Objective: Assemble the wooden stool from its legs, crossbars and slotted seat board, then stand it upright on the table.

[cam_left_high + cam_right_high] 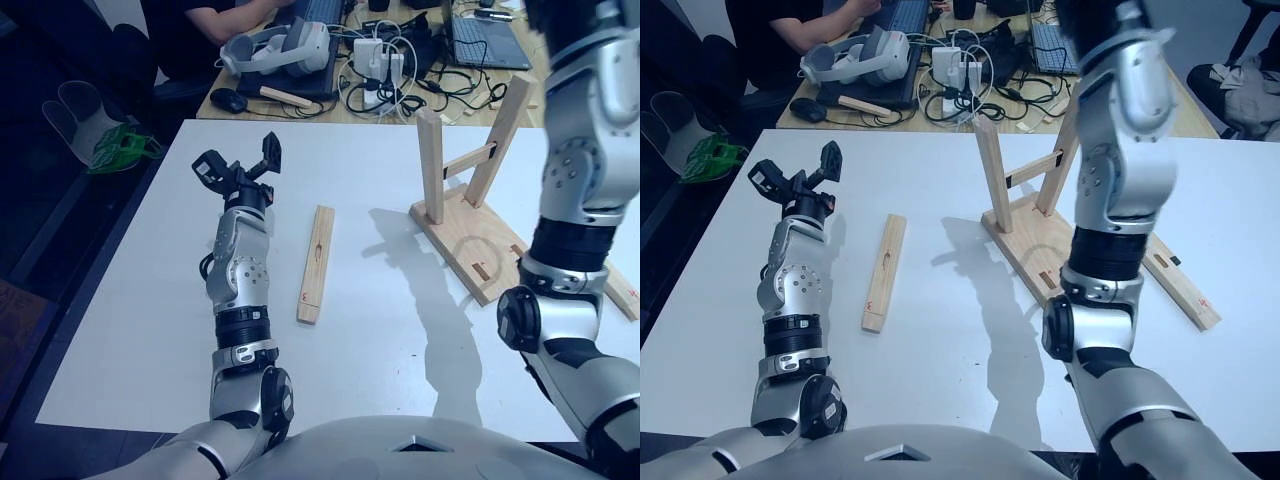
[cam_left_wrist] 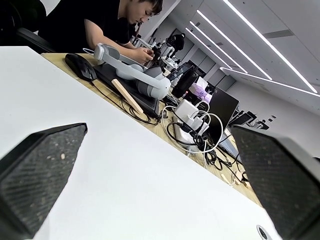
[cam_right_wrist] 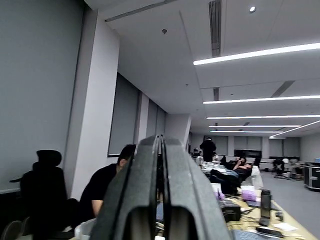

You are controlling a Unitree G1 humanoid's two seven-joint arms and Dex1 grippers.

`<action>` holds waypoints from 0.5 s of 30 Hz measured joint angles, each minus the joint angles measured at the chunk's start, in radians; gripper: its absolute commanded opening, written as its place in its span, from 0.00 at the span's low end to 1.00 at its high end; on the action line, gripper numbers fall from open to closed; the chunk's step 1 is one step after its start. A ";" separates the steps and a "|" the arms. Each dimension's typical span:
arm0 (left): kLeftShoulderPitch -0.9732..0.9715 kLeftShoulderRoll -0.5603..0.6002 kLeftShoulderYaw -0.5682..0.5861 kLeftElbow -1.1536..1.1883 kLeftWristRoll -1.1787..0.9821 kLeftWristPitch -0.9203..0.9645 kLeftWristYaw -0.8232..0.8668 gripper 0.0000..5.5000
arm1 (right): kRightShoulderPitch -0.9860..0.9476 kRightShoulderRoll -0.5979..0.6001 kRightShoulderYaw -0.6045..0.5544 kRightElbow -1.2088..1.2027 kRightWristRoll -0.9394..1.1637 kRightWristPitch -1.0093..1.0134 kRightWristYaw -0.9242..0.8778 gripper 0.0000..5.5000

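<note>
The pale wooden slotted seat board (image 1: 455, 245) is lying flat on the white table (image 1: 130, 320), right of centre. Two pale wooden legs (image 1: 430, 165) are standing up out of its slots, w/ a short wooden crossbar (image 1: 468, 160) bridging them. It's prob. laid face-down so the legs can be pushed in from above. Open slots are showing at the board's near end, so approx. half the build looks done.

A loose light wooden stick (image 1: 316, 263) is lying flat betw. the left arm and the board, apart from both. It looks parked there as the next part to pick. A second loose wooden stick (image 1: 1180, 285) is lying just right of the board, partly behind the right arm.

The left gripper (image 1: 238, 160) is sitting low at the table's left, jaws spread wide and gripping nothing, prob. readied for the nearby stick. The right gripper (image 3: 160, 150) is pointing up away from the table, fingers pressed together w/ nothing betw. them, likely lifted to stay out of the way of the upright legs.
</note>
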 measured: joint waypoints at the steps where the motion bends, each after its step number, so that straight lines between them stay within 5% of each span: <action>1: 0.002 -0.002 0.000 -0.005 0.000 0.000 0.001 0.98 | 0.024 -0.041 -0.024 0.028 -0.022 -0.007 -0.017 0.13; 8: 0.038 -0.014 0.004 -0.050 -0.014 0.008 0.013 0.98 | 0.349 -0.316 -0.247 0.497 -0.175 0.018 -0.240 0.35; 15: 0.050 -0.016 0.004 -0.073 -0.018 0.017 0.024 0.98 | 0.464 -0.366 -0.297 0.765 -0.171 0.135 -0.333 0.54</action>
